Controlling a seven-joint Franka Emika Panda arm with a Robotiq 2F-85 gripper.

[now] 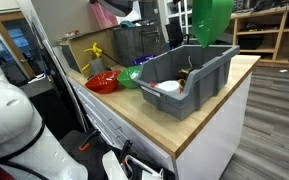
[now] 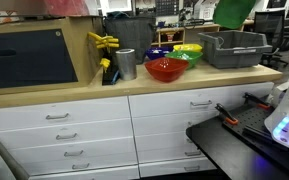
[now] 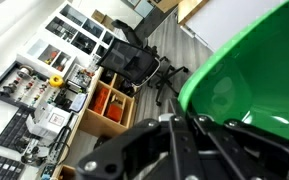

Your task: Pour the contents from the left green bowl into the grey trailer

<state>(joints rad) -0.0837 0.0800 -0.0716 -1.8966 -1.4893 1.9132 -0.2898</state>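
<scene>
Pincer (image 3: 184, 126) clamps smooth green bowl (image 1: 212, 20) above thick-rimmed grey bin (image 1: 199, 80)

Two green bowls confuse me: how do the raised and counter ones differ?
The raised green bowl is in the air over the grey bin; the counter green bowl rests beside the red bowl. The raised one is tipped; the counter one sits upright. Both are bright green.
</scene>
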